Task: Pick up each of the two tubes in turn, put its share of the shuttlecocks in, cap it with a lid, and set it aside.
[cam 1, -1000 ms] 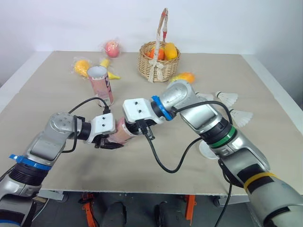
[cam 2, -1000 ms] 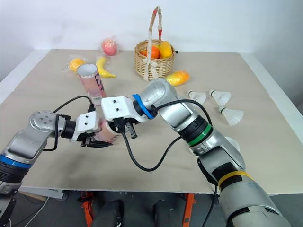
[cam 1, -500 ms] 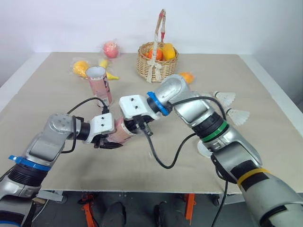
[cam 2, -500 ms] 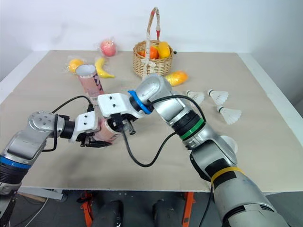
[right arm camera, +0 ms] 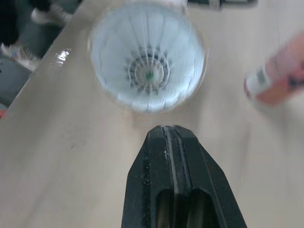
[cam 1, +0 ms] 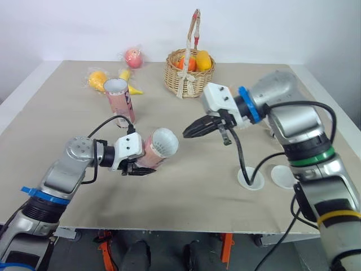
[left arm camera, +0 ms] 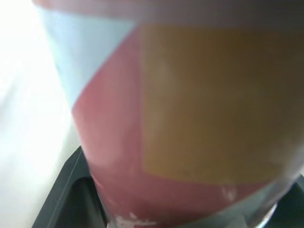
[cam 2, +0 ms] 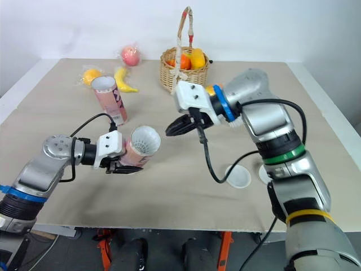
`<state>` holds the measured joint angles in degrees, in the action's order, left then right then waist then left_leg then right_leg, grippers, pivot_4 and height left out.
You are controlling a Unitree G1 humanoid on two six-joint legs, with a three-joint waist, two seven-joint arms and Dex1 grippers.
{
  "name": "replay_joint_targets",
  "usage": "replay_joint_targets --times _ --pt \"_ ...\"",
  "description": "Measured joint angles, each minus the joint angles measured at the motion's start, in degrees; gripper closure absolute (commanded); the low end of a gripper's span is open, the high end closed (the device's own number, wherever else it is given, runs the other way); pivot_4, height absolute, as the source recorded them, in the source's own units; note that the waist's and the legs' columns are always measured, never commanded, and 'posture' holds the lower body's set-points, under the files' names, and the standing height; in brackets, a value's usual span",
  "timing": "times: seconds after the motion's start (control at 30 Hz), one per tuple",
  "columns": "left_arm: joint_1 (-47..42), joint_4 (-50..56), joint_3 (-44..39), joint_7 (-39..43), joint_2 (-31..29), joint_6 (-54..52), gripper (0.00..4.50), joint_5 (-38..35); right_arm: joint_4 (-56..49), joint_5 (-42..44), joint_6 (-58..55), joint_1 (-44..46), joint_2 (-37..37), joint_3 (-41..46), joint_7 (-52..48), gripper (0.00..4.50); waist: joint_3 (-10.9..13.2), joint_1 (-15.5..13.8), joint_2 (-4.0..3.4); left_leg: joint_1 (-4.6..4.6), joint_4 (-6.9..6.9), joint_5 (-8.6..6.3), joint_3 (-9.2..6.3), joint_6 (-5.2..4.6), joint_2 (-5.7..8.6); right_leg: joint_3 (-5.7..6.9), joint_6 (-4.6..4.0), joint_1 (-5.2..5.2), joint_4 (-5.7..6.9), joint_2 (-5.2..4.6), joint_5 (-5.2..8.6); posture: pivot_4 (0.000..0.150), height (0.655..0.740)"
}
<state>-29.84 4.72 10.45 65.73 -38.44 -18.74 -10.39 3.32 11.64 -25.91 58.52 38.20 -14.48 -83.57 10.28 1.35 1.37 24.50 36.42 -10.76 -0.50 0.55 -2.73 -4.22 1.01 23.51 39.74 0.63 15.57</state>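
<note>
Since right pincer (cam 1: 189, 132) withdrew, pressed together; left pincer (cam 1: 134, 169) pinching tube (cam 1: 149, 156), shuttlecock (cam 1: 163, 142) inside.

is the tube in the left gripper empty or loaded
Loaded and uncapped: a shuttlecock sits in the open mouth of the tube held by the left gripper, white feathers facing outward.

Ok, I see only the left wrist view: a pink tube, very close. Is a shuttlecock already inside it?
Observer: Yes, a shuttlecock sits in the open mouth of the pink tube, feather skirt outward.
Operator: And the right gripper?
Observer: The right gripper is shut, empty, a little apart from that mouth.
Operator: Where are the lids?
Observer: Two white lids lie on the table by the right arm.
</note>
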Motion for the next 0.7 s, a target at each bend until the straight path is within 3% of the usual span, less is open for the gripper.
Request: replay_joint_targets --times 0.17,0.3,0.4,0.6,0.7 --pt "0.37 -0.99 -1.89 -2.95 5.48 2.18 1.58 -2.79 -5.17 0.7 -4.48 -10.23 4.65 11.08 12.53 4.46 0.0 -0.05 0.0 0.0 0.01 0.0 0.0 0.0 0.05 -0.02 0.04 -0.02 -0.02 -0.01 -0.02 0.15 0.74" --pt "0.28 -5.72 -2.74 -5.63 11.6 5.69 1.58 -4.26 -5.42 -0.44 -5.18 -16.54 7.87 13.95 17.78 4.46 0.0 -0.06 0.01 -0.11 0.03 0.0 0.01 0.0 0.06 -0.04 0.14 -0.14 -0.03 0.0 0.01 0.15 0.74" --pt "0.52 -13.24 -2.61 -6.92 14.39 10.71 1.58 -3.53 -5.41 -1.43 -3.47 -23.36 11.82 13.53 17.18 3.61 0.0 -0.02 0.0 -0.11 0.03 0.0 0.05 0.0 0.08 -0.09 0.23 -0.13 -0.06 0.01 0.01 0.15 0.74" --pt "1.49 -15.95 -0.73 -6.15 18.21 10.94 1.58 -3.91 -2.55 -7.27 6.45 -31.16 19.46 7.6 12.69 0.52 0.0 0.09 0.0 -0.11 0.03 -0.01 0.18 -0.01 0.09 -0.22 0.44 -0.12 -0.14 0.0 0.01 0.15 0.74" --pt "2.0 -13.95 0.92 -5.1 19.42 8.65 1.58 -4.68 0.55 -8.18 10.04 -31.09 21.16 7.05 9.64 0.52 0.01 0.09 0.0 -0.18 0.04 -0.01 0.21 -0.01 0.08 -0.25 0.55 -0.16 -0.16 0.01 0.02 0.15 0.74"
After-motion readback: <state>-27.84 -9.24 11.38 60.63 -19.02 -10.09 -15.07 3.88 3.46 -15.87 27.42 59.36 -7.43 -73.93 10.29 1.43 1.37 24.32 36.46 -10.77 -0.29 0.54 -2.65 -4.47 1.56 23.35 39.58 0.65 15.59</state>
